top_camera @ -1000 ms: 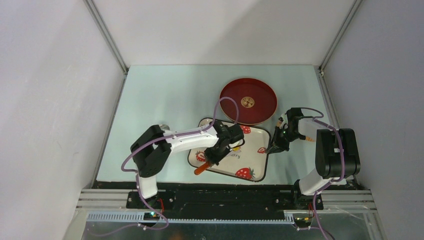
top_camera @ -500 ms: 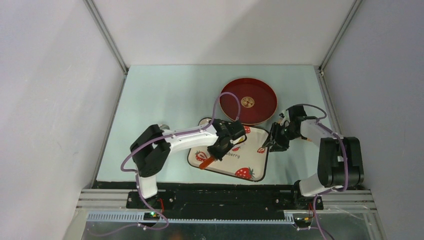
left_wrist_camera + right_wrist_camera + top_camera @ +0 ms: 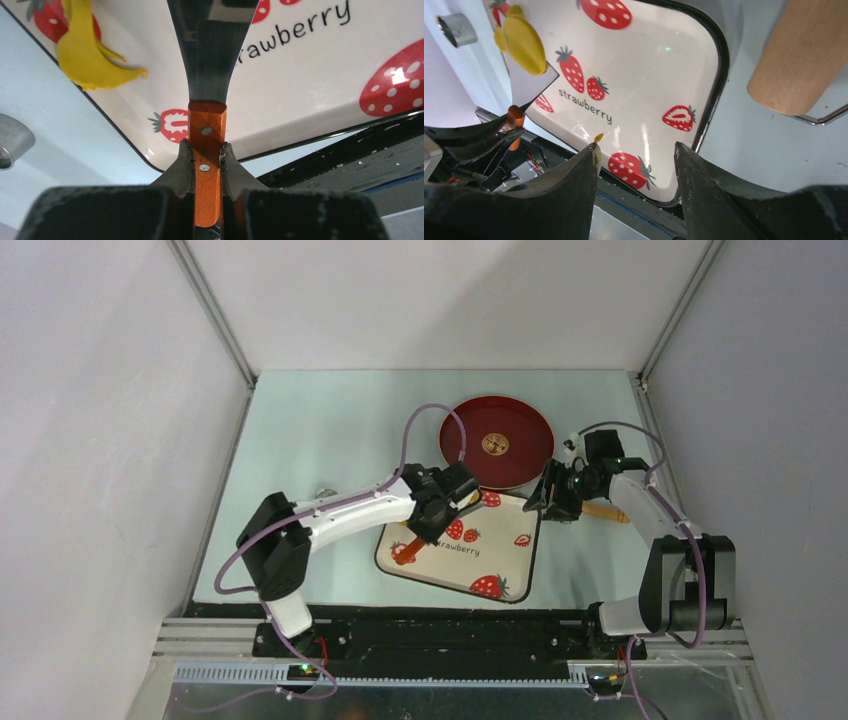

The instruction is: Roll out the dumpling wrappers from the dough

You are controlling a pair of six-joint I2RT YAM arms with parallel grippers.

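Resting at the tip of a metal scraper (image 3: 210, 60), the dumpling wrapper (image 3: 524, 44) is a small yellow disc over the left far part of the strawberry tray (image 3: 310, 75); whether it lies wholly on the blade I cannot tell. The dough (image 3: 87, 50), a banana-shaped yellow scrap, lies on the tray just inside its left rim.

The left gripper (image 3: 202, 150) has its fingers (image 3: 181, 165) clamped on the scraper's orange wooden handle, blade pointing out across the tray. The right gripper (image 3: 636, 147) hangs above the tray's right edge with its fingers (image 3: 569, 185) spread wide and nothing between them; a yellow fleck (image 3: 598, 137) sticks to one fingertip.

A wooden rolling pin (image 3: 799, 55) lies just right of the tray, a small metal ring (image 3: 456, 29) off its left far corner, and a red plate (image 3: 470, 435) behind it. All sit on a pale blue-green table (image 3: 330, 430), boxed in by plain grey-white walls.
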